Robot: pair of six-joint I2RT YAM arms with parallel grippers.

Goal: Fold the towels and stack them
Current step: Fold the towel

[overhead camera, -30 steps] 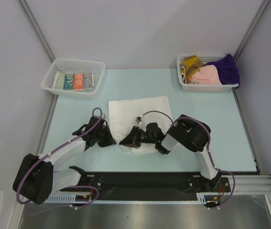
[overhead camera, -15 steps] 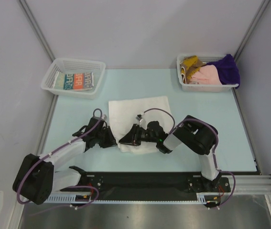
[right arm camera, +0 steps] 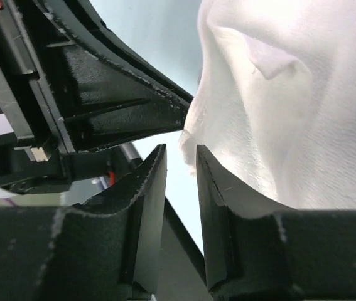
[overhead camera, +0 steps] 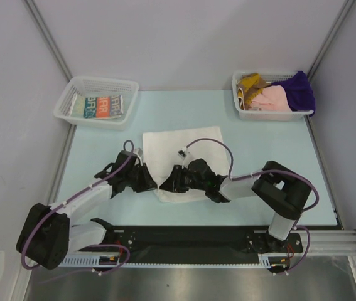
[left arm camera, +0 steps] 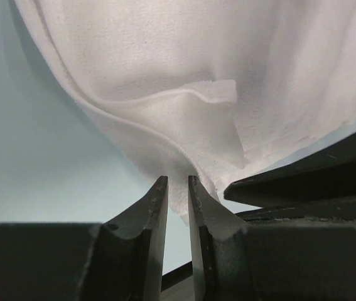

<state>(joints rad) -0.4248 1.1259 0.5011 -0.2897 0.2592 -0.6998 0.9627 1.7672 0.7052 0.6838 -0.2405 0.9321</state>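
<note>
The white towel point(overhead camera: 184, 143) lay rumpled in the middle of the worktop point(overhead camera: 272, 144), with both arms bent over its near-left corner. The right arm's fingers point(right arm camera: 149, 188) stood slightly apart, worktop showing between them, right beside the cloth. The left arm's fingers point(left arm camera: 152, 213) sat nearly together at the towel's edge; I couldn't tell whether they pinched it.

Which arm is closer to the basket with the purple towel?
Right. The right arm bends on the basket's side; the left arm lies on the opposite side. Both are well short of it.
</note>
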